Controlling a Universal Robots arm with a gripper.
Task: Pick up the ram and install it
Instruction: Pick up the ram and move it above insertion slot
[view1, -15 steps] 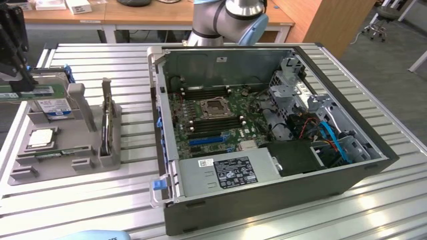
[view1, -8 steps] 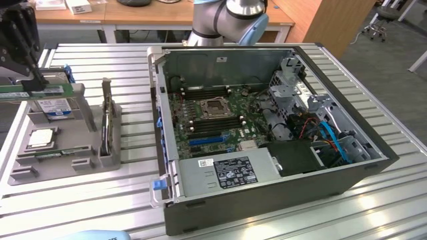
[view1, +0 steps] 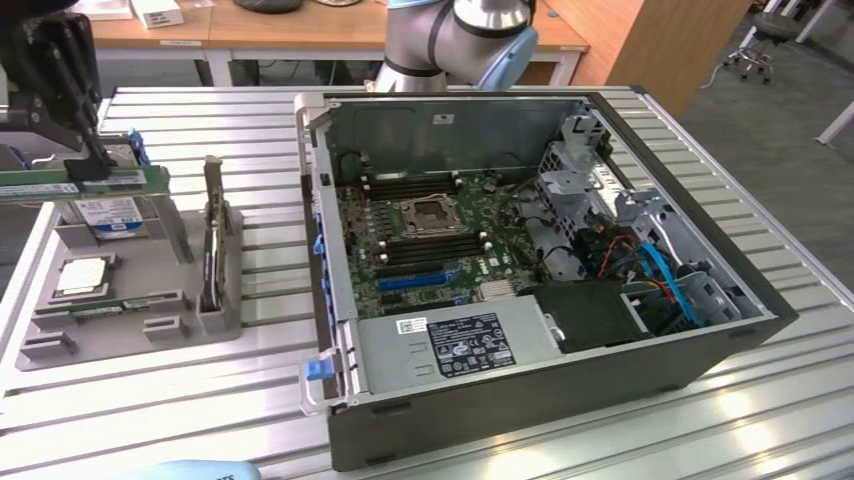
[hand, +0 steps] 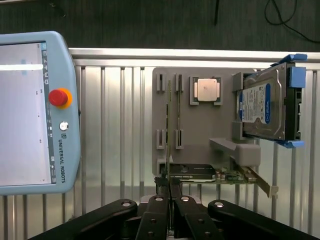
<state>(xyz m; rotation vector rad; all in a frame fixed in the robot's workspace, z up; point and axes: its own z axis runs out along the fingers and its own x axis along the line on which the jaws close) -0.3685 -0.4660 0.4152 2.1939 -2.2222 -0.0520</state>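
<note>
Gripper: jaws nearly closed, clamped on the ram. In the exterior view the ram sits at ten o'clock, held level and edge-up above the grey tray. Hard drive at six o'clock of the gripper; processor beyond. Open computer case at three o'clock, well apart.

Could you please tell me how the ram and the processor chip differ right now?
The ram is a long, thin green stick; the processor chip is square and silver-topped. The ram stands on edge, clamped in the shut gripper; the processor chip lies flat in a recess of the grey tray, untouched. Both are computer parts beside the open case.
</note>
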